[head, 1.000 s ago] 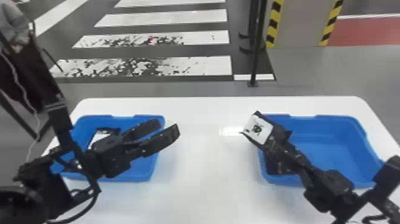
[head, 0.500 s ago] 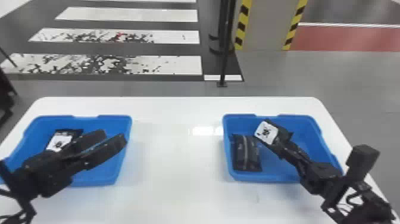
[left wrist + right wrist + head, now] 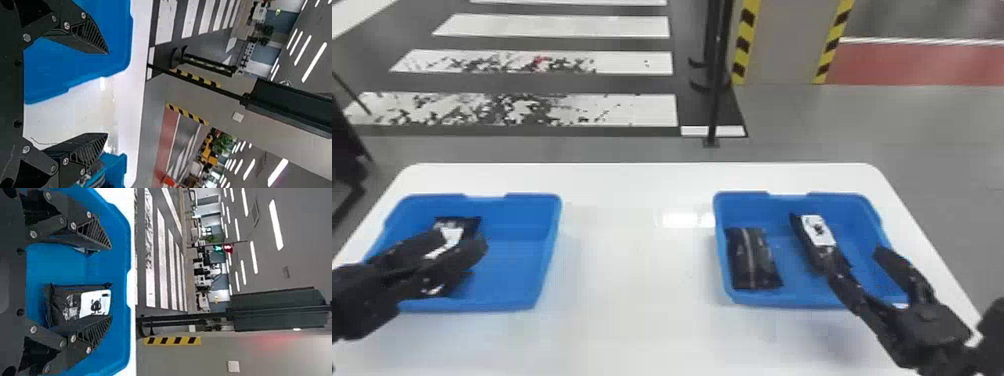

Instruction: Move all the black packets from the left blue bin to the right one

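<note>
Lower left: white-labelled black packet in left blue bin, partly behind wide-spread fingers of left gripper; lower right, in right blue bin: seamed, glossy packet; labelled packet near wide-set fingers of right gripper.

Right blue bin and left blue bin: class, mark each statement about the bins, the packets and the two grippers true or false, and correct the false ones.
1. The right blue bin holds at least two black packets. True.
2. The right gripper is shut tight on the packet with the white label. False: its fingers are spread, with that packet between them.
3. The left gripper is over the left blue bin. True.
4. The two bins touch. False: part of the white table lies between them.
5. Every black packet is out of the left blue bin. False: a black packet lies in it.
</note>
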`<state>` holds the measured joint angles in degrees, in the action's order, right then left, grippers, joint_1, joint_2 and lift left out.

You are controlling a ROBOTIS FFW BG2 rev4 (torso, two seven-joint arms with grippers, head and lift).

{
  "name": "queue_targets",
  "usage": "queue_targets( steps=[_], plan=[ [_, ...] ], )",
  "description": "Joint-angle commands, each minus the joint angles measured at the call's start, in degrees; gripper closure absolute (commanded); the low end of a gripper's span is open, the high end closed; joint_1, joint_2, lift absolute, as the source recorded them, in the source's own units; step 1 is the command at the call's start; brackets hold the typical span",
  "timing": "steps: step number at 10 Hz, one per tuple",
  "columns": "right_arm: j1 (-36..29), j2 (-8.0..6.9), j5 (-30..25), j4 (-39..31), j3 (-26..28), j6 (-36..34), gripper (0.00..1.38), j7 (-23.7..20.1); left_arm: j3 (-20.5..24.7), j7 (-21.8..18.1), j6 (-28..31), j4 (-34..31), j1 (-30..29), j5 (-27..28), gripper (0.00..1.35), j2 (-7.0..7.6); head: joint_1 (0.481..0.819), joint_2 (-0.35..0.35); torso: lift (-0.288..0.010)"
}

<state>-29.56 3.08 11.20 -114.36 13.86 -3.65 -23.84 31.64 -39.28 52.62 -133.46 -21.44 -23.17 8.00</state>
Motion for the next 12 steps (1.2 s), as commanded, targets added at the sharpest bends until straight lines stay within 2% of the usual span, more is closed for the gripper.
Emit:
queue_targets(
  steps=[1, 2, 3, 4, 6, 8, 12],
  plan=[
    [-5.45, -2.11, -0.57, -5.24, -0.49, 1.83, 0.14, 0.11, 3.66, 0.26, 2.92, -0.2, 0.91, 5.35, 0.32, 0.09, 0.695, 0.03, -0.154],
    [-8.54, -2.73, 0.23, -8.05, -1.41, 1.97, 0.14, 0.11, 4.92, 0.87, 5.74, -0.2, 2.04, 9.35, 0.32, 0.61, 0.695, 0.097, -0.154],
    [-11.22, -2.82, 1.83, -10.16, -3.23, 1.97, 0.14, 0.11, 5.72, 1.4, 9.53, -0.2, 3.44, 13.69, 0.32, 1.23, 0.695, 0.133, -0.154],
    [-13.47, -2.82, 3.2, -12.41, -4.72, 1.97, 0.14, 0.11, 5.95, 1.75, 13.47, -0.06, 5.69, 18.03, 0.32, 2.02, 0.695, 0.198, -0.154],
    [-15.15, -2.82, 4.46, -13.12, -6.32, 1.83, 0.14, 0.11, 4.0, 1.75, 20.36, 2.61, 9.91, 24.54, 0.32, 3.78, 0.695, 0.331, -0.154],
    [-15.01, -2.9, 4.8, -12.97, -6.43, 1.69, 0.14, 0.11, 1.15, 1.75, 24.58, 8.24, 14.41, 29.46, 0.32, 4.83, 0.695, 0.35, -0.154],
    [-14.73, -2.9, 5.6, -12.69, -6.89, 1.4, 0.14, 0.11, -4.56, 1.75, 25.14, 21.03, 22.14, 34.14, 0.32, 6.15, 0.695, 0.35, -0.154]
  ],
)
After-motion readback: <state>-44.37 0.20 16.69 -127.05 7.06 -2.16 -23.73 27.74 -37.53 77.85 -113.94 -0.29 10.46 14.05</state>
